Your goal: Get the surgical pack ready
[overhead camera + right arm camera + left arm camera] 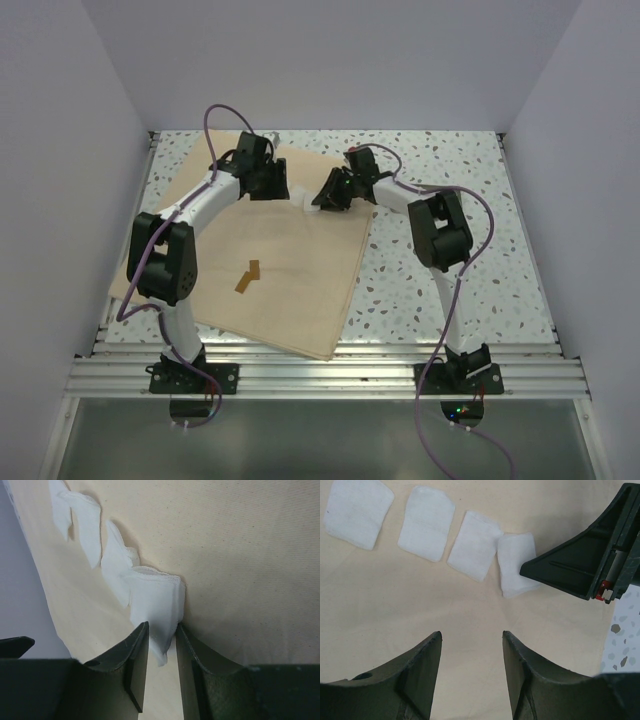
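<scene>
- The fabric sheet is lying flat on the table.
- The left gripper is hovering over it, jaws standing open and empty.
- The right gripper is straddling the row's end gauze square, which is lying lengthwise between narrowly parted jaws; whether they are pinching it is unclear.

The left arm and right arm both reach far forward, wrists angled inward, nearly meeting. The left gripper hangs wide apart and empty. The right gripper straddles a gauze square, jaws narrow; whether it grips is unclear.
</scene>
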`<state>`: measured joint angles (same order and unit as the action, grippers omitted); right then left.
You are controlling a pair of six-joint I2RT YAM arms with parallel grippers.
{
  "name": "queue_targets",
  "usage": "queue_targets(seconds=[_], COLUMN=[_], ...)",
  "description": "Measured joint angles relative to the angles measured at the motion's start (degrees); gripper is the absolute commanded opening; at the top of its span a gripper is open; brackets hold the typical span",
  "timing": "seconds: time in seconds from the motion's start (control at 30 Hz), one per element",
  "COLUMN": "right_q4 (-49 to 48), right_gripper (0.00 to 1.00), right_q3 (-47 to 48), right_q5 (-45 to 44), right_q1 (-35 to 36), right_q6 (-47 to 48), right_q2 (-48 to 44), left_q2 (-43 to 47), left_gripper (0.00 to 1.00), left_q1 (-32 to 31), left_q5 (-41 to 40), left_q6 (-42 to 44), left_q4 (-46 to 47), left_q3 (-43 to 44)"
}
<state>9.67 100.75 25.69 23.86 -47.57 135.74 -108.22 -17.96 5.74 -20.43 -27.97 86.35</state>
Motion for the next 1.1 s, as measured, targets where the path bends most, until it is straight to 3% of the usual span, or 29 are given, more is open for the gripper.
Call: queue_targets(seconds=[0.43, 0.8, 1.1], right_q4=[1.2, 1.9, 5.7], right_gripper=[0.0, 0.0, 0.0], right_q3=[1.0, -1.5, -9.4], right_q5=[-0.7, -0.4, -1.5], right_q1=[0.1, -2.3, -15.6], right_q6=[0.1, 0.0, 6.6], right_q2=[0.8, -3.0, -20.0], left_q2=[0.0, 0.0, 0.0], left_gripper=[0.56, 0.56, 0.56], left_q1=[0.9, 0.9, 0.9], left_q5=[0.0, 0.1, 0.1], left_q6=[0.0, 0.0, 0.0], left_q4=[0.0, -0.1, -0.2], left_q3=[0.0, 0.0, 0.0])
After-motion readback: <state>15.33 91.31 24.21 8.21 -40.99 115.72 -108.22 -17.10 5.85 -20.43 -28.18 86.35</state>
